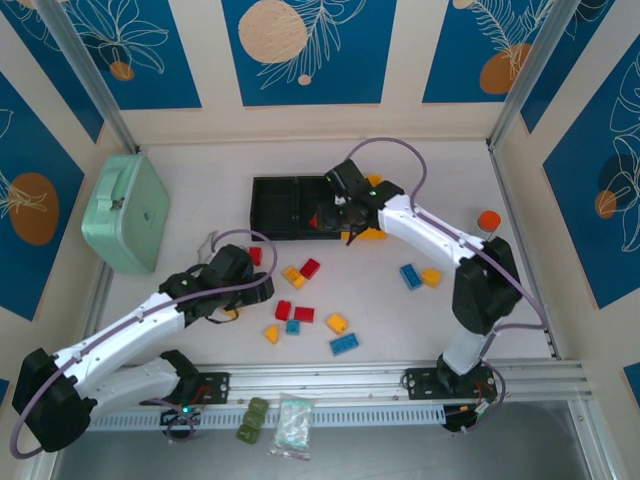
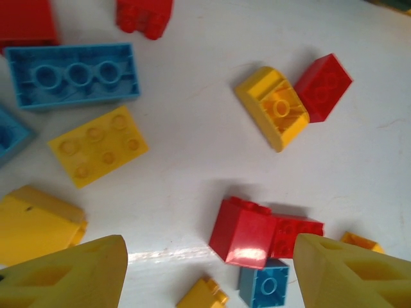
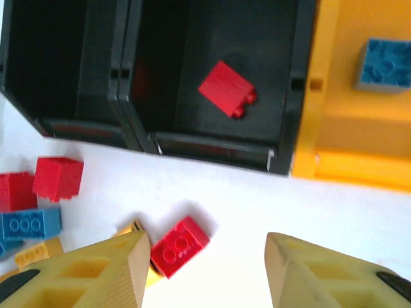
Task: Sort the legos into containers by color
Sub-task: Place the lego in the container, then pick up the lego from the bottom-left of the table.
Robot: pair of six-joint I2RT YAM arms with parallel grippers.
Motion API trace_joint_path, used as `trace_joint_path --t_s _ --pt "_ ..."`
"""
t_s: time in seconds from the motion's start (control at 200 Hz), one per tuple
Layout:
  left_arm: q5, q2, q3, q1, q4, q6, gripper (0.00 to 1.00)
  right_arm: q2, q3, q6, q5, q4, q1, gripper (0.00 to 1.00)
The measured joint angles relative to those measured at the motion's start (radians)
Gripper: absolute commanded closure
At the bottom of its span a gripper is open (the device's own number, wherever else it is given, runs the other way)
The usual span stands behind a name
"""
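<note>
Right tool [image 3: 205, 249] gapes near upturned red lego [image 3: 182, 245].

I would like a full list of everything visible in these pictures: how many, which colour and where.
containers: three joined, two black, one yellow-orange, far middle of table.
red lego: one, red, in the middle black container.
blue lego: one, blue, in the yellow-orange container.
loose legos: about twelve, red, yellow, blue, scattered before the containers.
case: one, mint green, far left.
bottle: one, orange cap, right side.
blocks: a few, olive green, near edge.
bag: one, clear, beside the blocks.
left gripper: one, yellow, open above loose legos.
right gripper: one, yellow, open by the containers' front.
</note>
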Motion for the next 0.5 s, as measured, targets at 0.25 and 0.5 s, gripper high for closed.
trace_joint_path --t_s 0.25,0.5 --pt "-0.064 -0.023 -0.014 0.0 -0.098 -0.049 0.28 -0.183 -0.249 0.056 -0.021 0.027 0.002 0.49" --pt "-0.135 0.013 -0.039 0.007 -0.16 -0.114 0.27 -0.298 -0.368 0.124 -0.023 0.041 0.029 0.49"
